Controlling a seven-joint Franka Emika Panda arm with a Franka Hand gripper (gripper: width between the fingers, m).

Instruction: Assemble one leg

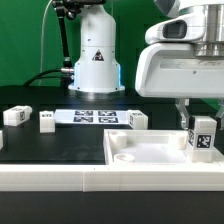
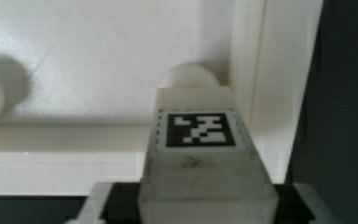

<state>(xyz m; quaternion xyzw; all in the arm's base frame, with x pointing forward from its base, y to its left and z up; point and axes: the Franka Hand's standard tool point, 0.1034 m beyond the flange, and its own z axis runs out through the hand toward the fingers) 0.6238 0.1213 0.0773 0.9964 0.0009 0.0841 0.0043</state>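
Note:
My gripper (image 1: 201, 128) is shut on a white leg (image 1: 203, 139) with a black-and-white marker tag, holding it upright over the right end of the flat white tabletop piece (image 1: 150, 152). In the wrist view the leg (image 2: 201, 135) fills the middle, its far tip over the tabletop (image 2: 87, 100) close to its raised edge. Black fingers (image 2: 304, 205) press on both sides of it. Four more legs lie on the black table: one (image 1: 14, 116) at the exterior view's left, two (image 1: 46, 120) beside it, one (image 1: 136, 120) right of the marker board.
The marker board (image 1: 95, 117) lies flat behind the tabletop piece. The white robot base (image 1: 96, 55) stands at the back before a green backdrop. A white ledge (image 1: 60, 178) runs along the front.

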